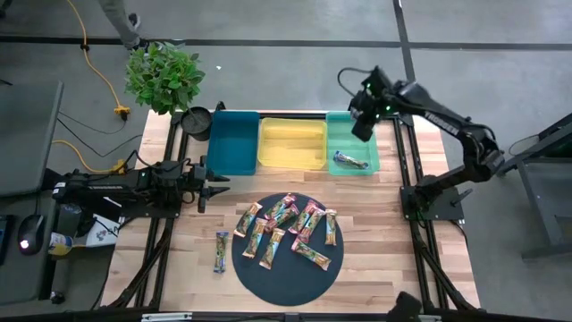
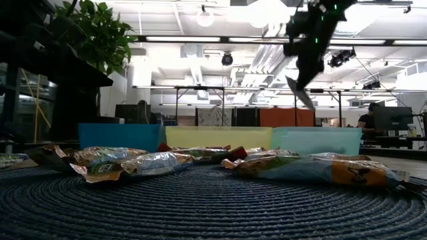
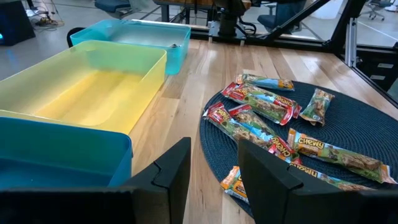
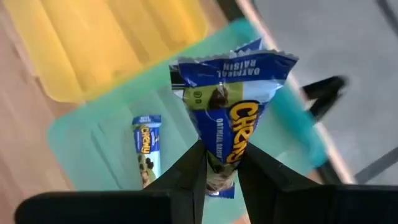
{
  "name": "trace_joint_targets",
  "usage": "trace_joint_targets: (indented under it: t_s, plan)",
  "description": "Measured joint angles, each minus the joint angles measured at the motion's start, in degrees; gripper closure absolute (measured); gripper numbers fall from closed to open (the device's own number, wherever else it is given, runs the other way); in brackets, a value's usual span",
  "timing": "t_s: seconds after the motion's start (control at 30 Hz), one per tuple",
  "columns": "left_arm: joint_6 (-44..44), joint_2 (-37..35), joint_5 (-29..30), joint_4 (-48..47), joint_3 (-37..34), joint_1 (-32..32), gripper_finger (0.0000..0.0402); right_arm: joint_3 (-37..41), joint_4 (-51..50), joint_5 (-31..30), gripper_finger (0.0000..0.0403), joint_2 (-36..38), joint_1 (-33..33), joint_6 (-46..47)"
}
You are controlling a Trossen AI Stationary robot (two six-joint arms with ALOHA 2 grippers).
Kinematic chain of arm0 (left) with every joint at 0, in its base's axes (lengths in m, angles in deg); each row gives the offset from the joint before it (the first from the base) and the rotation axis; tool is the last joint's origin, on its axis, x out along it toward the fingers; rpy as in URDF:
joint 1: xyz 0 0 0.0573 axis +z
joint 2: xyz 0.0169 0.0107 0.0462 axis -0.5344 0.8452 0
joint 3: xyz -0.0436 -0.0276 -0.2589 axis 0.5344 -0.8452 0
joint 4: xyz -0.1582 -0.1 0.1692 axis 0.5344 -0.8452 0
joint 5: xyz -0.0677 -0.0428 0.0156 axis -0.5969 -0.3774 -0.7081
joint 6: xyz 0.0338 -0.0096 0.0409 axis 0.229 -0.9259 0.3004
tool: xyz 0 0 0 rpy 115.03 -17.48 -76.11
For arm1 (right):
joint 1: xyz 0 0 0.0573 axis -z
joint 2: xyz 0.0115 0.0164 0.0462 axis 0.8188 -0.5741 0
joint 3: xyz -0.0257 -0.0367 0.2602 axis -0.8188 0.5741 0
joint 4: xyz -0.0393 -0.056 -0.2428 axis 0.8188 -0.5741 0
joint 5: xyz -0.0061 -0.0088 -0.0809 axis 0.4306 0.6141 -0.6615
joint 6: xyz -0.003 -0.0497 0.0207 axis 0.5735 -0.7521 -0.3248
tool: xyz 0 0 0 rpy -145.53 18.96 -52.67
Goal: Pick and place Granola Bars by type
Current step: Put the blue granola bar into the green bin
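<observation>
Risk, as I judge it, is that the blue-wrapped bar (image 4: 227, 134) hanging upright in my right gripper (image 4: 221, 171) drops outside the green tray (image 1: 340, 125), since I pinch only its lower end above the tray, where another blue bar (image 4: 148, 149) already lies. My left gripper (image 3: 214, 171) waits with fingers parted on nothing, near the round mat (image 1: 246, 268) with the remaining bars (image 1: 290, 228).

Bright ceiling strip lights (image 2: 200, 40) glare overhead; the near mat (image 2: 200, 207) is blurred.
</observation>
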Motion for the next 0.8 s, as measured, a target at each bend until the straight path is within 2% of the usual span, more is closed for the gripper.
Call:
trace_joint_targets:
  t_s: [0.17, 0.4, 0.63, 0.8]
  plan:
    - [0.0, 0.02, 0.0, 0.0, 0.0, -0.02, 0.027, 9.74, 7.16, 0.15, 0.033, 0.0, 0.0, 1.2]
    - [0.01, 0.01, 0.0, 0.0, 0.0, 0.0, 0.027, 18.11, 11.45, 0.17, 0.033, 0.05, -0.01, -0.05]
    - [0.01, 0.02, 0.0, 0.0, 0.0, -0.01, 0.027, 22.81, 13.6, 0.34, 0.033, 0.07, -0.15, -1.84]
    - [0.01, 0.01, 0.0, 0.0, 0.0, -0.02, 0.027, 23.86, 14.53, 2.7, 0.033, 0.07, -0.16, -1.91]
